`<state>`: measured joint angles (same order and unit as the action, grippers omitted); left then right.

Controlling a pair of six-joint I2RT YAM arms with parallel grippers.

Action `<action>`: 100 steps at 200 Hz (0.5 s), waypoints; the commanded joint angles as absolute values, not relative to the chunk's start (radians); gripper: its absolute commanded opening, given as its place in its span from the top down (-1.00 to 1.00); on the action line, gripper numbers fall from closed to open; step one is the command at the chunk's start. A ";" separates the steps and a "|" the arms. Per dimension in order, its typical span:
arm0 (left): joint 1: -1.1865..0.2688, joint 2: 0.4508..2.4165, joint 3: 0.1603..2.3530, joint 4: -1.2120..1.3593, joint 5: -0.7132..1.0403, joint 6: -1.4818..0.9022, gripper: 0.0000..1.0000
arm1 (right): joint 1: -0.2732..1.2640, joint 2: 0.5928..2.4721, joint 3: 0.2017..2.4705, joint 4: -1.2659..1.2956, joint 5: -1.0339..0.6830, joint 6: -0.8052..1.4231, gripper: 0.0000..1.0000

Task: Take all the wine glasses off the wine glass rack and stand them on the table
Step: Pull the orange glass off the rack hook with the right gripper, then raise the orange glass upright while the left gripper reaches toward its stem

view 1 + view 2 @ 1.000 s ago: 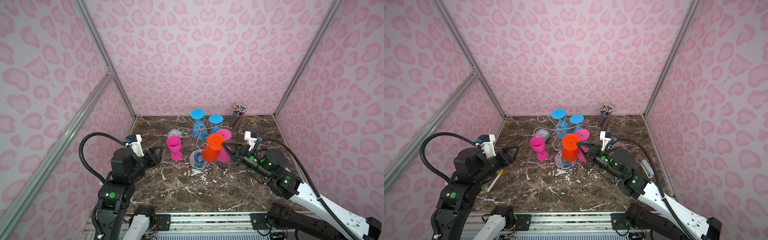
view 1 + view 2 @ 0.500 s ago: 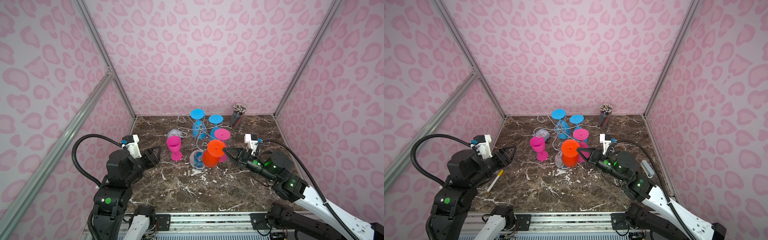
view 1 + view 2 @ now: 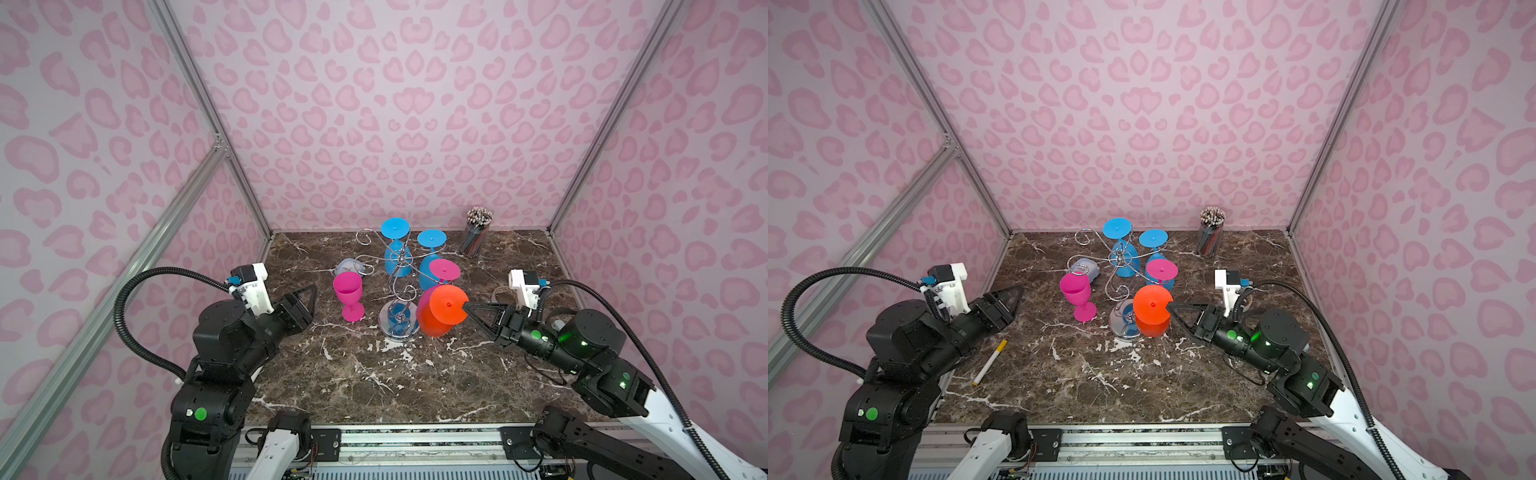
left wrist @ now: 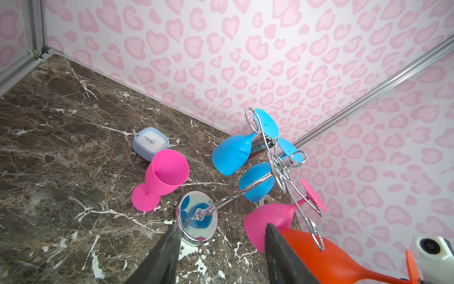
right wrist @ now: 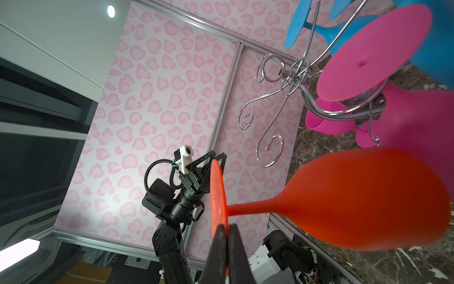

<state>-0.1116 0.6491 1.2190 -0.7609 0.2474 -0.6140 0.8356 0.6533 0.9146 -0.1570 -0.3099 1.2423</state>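
Wine glass (image 3: 444, 308), orange, tilted at 3 o'clock of wine glass rack (image 3: 400, 286). Right claw (image 3: 467, 307) pinches its foot rim; left claw (image 3: 311, 293) spread at 9 o'clock.

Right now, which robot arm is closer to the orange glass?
Right. The right gripper pinches the orange glass by its foot; the left gripper hangs open, past the standing pink glass.

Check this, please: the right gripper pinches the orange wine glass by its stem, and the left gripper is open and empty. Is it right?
Not quite. The right gripper pinches the orange wine glass by the rim of its foot, not its stem, as the right wrist view shows. The left gripper is open and empty.
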 commanded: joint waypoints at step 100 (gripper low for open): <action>-0.111 0.728 1.323 -0.612 0.497 -0.756 -0.14 | 0.834 0.631 1.274 -0.611 -0.044 0.806 1.00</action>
